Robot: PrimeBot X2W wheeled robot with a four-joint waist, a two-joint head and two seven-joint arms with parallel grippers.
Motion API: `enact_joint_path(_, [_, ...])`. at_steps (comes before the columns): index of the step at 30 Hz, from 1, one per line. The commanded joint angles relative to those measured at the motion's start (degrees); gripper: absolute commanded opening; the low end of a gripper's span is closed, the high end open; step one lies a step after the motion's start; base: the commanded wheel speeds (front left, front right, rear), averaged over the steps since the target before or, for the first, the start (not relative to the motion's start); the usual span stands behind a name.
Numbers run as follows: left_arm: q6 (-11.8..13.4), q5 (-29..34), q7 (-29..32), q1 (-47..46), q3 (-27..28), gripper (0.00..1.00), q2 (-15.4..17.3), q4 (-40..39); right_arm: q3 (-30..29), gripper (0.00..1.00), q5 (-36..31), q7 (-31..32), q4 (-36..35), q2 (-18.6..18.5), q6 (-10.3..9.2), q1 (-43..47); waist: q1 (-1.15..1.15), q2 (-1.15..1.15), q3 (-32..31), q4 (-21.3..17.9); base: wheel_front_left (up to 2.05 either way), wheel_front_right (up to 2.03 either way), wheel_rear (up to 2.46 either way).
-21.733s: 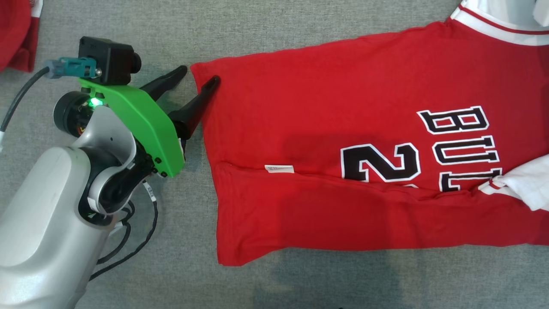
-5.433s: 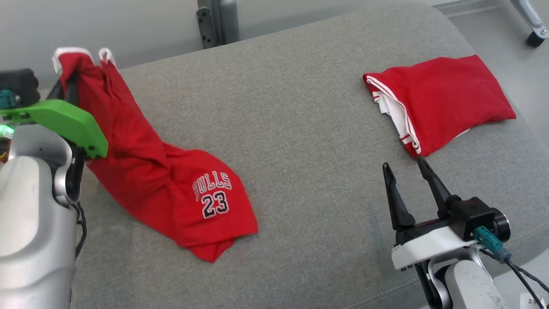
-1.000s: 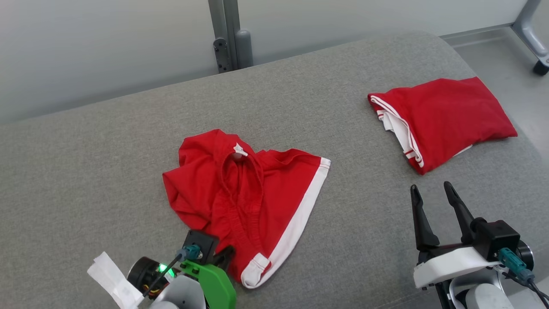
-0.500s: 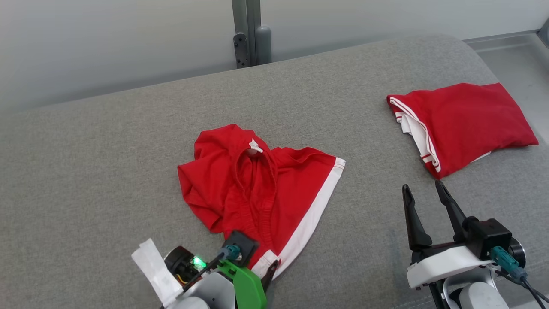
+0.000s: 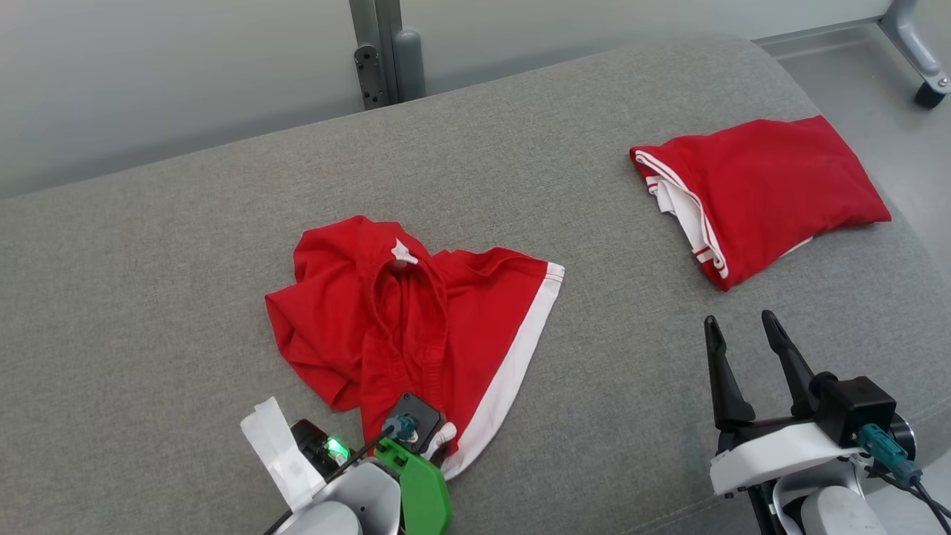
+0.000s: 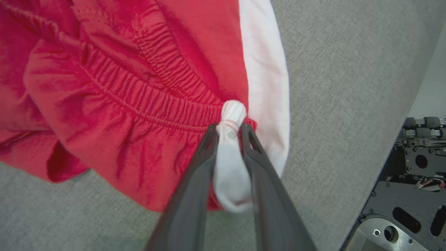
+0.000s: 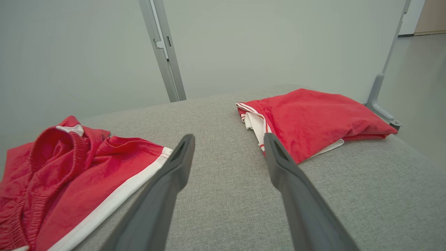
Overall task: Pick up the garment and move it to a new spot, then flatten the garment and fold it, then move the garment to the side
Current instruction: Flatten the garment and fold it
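The garment (image 5: 416,319) is a pair of red shorts with a white side stripe, lying crumpled in the middle of the grey cushion (image 5: 594,416). My left gripper (image 5: 438,438) sits at its near corner. In the left wrist view the left gripper (image 6: 229,128) is shut on a bunched white corner of the shorts (image 6: 122,87) beside the gathered waistband. Low at the right, my right gripper (image 5: 740,319) hovers open above bare cushion with nothing between its fingers. The right wrist view shows that right gripper (image 7: 229,136) open, with the shorts (image 7: 69,167) to its left.
A folded red garment (image 5: 773,193) with white trim lies at the far right of the cushion, also seen ahead of the right gripper as a folded garment (image 7: 313,118). A metal post (image 5: 379,52) stands behind. The cushion's right edge drops to floor with a caster (image 5: 929,93).
The left gripper's fingers stood spread at the shorts' near corner half a second ago; now they are closed on the white corner. The head camera has shifted. The right gripper stays open.
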Motion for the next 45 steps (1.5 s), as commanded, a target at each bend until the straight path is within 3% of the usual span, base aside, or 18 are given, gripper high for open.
enact_joint_path(1, [0.33,-0.41,-0.06,-0.30,0.20,0.04,0.38,0.54,-0.13,1.00,0.23,0.01,-0.11,-0.09,-0.02,-0.46,0.00,0.00,0.04,-0.25,0.00,0.00,0.00])
enact_joint_path(4, [1.99,-1.42,-3.43,0.59,2.34,0.00,-0.02,-0.39,-0.25,1.00,0.23,0.01,-0.09,-0.09,-0.02,-0.24,0.00,0.00,-0.24,-0.30,0.00,0.00,0.00])
enact_joint_path(11, [11.58,-9.53,-18.91,9.78,15.31,0.00,-3.19,-5.92,-1.29,1.00,-0.65,0.01,0.04,-0.07,-0.02,1.74,0.00,0.00,-2.45,1.34,0.00,0.00,0.00])
enact_joint_path(16, [16.02,-14.46,-30.70,20.02,23.00,0.00,-6.73,-7.56,-1.30,1.00,-1.15,0.01,0.03,-0.08,-0.02,3.06,0.00,0.00,-4.00,3.95,0.00,0.00,0.00])
enact_joint_path(20, [16.15,-15.89,-34.53,26.07,24.81,0.01,-9.27,-6.37,-1.18,1.00,-1.78,0.01,-0.18,-0.09,-0.02,3.26,0.00,0.00,-4.53,6.18,0.00,0.00,0.00])
enact_joint_path(21, [15.57,-15.91,-34.86,27.02,24.58,0.04,-9.72,-5.71,-1.24,1.00,-1.98,0.01,-0.20,-0.10,-0.02,3.19,0.00,0.00,-4.55,6.62,0.00,0.00,0.00])
enact_joint_path(22, [15.06,-15.96,-35.08,27.63,24.47,0.14,-10.19,-4.96,-1.26,1.00,-2.13,0.01,-0.20,-0.10,-0.02,3.12,0.00,0.00,-4.59,7.13,0.00,0.00,0.00])
enact_joint_path(23, [14.68,-16.48,-35.40,27.86,24.93,0.27,-10.82,-4.40,-1.29,1.00,-2.33,0.01,-0.18,-0.11,-0.02,3.12,0.00,0.00,-4.62,7.66,0.00,0.00,0.00])
enact_joint_path(25, [13.46,-16.69,-35.54,27.97,25.30,1.00,-11.72,-3.34,-0.96,1.00,-2.65,0.01,-0.04,-0.10,-0.02,3.09,0.00,0.00,-4.64,8.42,0.00,0.00,0.00])
enact_joint_path(32, [11.51,-13.30,-35.81,28.43,29.06,1.00,-12.12,-4.71,-0.46,1.00,-2.97,0.01,0.15,-0.10,-0.02,2.98,0.00,0.00,-4.59,9.20,0.00,0.00,0.00])
enact_joint_path(40, [8.94,0.05,-35.80,31.55,32.07,1.00,-5.42,-16.30,-2.21,1.00,-3.56,0.01,-1.21,-1.18,-0.02,2.23,0.00,0.00,-4.32,8.60,0.00,0.00,0.00])
enact_joint_path(45, [8.15,5.43,-35.80,32.47,35.46,1.00,-3.95,-20.41,-3.15,1.00,-4.07,0.01,-1.91,-1.35,-0.02,2.17,0.00,0.00,-5.46,8.00,0.00,0.00,0.00])
